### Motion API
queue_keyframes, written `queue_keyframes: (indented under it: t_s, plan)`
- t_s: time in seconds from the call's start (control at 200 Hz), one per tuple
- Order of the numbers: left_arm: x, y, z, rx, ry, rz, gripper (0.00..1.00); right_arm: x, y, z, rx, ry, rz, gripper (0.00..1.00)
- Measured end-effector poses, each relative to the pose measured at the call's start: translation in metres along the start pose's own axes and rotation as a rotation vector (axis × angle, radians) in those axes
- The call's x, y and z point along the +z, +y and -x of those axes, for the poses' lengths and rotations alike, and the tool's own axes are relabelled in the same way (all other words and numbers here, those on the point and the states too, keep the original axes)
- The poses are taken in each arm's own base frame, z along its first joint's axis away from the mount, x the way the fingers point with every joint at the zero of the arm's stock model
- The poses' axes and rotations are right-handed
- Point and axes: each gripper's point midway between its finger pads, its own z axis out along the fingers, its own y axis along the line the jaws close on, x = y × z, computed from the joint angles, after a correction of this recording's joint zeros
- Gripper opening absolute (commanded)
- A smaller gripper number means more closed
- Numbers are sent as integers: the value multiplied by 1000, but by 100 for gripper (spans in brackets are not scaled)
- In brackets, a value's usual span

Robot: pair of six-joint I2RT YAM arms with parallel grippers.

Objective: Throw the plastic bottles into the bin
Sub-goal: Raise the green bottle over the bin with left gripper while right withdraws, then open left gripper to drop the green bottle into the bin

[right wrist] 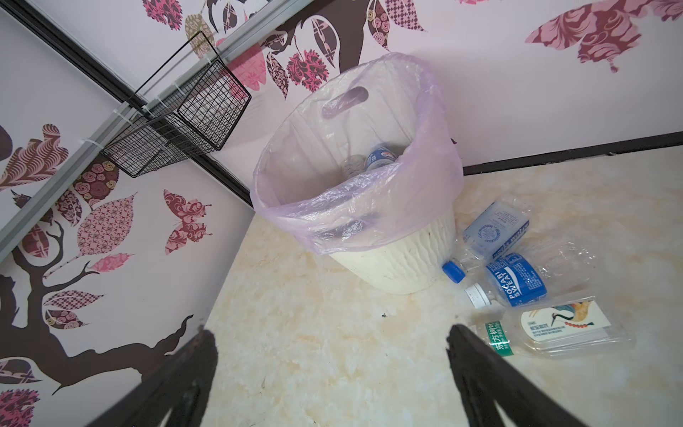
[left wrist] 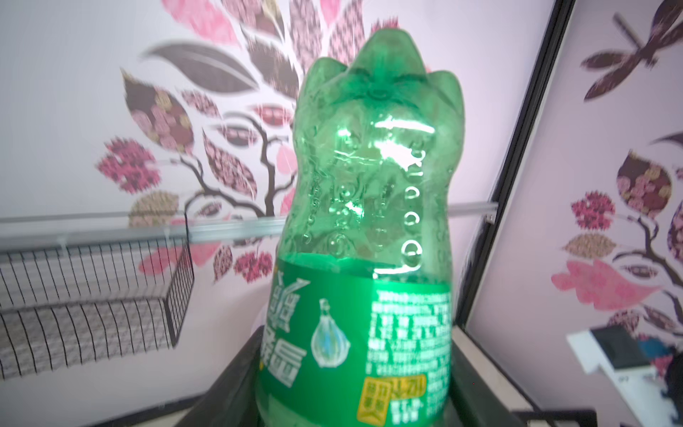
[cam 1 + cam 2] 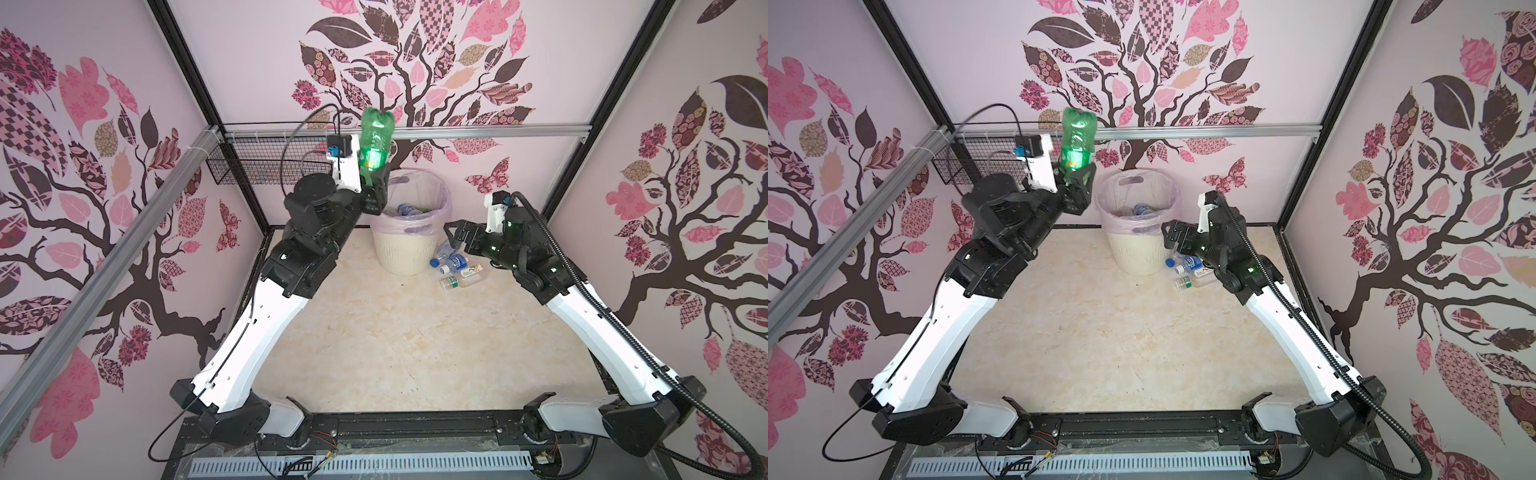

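While the left gripper's (image 3: 376,174) held green bottle (image 2: 369,222) fills its wrist view, the right gripper (image 1: 330,332), spread wide, faces the bin (image 1: 388,266).

- Both top views look bright and evenly lit to me; the table (image 3: 415,332) shows only faint shadows.
- The frame posts (image 3: 186,62) bow toward the edges.
- Left wrist view: the green bottle (image 2: 369,192) glows with white glare, and the wall (image 2: 166,111) behind it blurs.
- Right wrist view: the right hand (image 1: 330,331) shows its fingers (image 1: 177,380) dark and out of focus.
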Motion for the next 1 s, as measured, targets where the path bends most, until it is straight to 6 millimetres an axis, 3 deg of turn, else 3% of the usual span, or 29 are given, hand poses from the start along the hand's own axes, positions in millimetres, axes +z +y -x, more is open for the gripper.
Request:
queue_keyframes:
  t_s: [0.09, 0.15, 0.2, 0.29, 0.38, 0.485, 0.565, 0.64, 0.685, 0.75, 0.925, 1.0]
  plan:
    - [-6, 3, 39, -5, -112, 14, 43, -2, 0, 0, -6, -6, -1, 100]
    - [-3, 3, 53, -14, -160, 20, 43, -1, -1, -1, -6, -5, -1, 100]
    - [5, 2, 52, -17, -172, 22, 43, 0, -3, -4, -5, 2, -5, 100]
    - [37, -2, 25, -20, -125, 19, 50, 2, -6, -9, -4, 14, -11, 99]
    - [85, -5, -26, -52, -22, -10, 64, 3, -7, -12, -3, 20, -14, 100]
    - [134, 2, -135, -87, 216, -3, 84, -2, -8, -15, -4, 24, -13, 100]
    - [144, 6, -204, -89, 387, 5, 97, -10, -8, -14, -7, 18, -12, 100]
    - [139, 5, -232, -102, 474, 4, 97, -20, -7, -12, -10, 1, -8, 100]
    - [134, 2, -229, -108, 480, -6, 97, -25, -6, -11, -11, -6, -4, 100]
    - [126, -5, -208, -113, 453, -27, 97, -31, -5, -9, -10, -17, 2, 100]
    - [79, -31, -108, -121, 289, -108, 97, -29, -10, -18, 5, -1, -6, 100]
    - [56, -41, -78, -120, 234, -145, 97, -28, -14, -24, 19, 15, -17, 99]
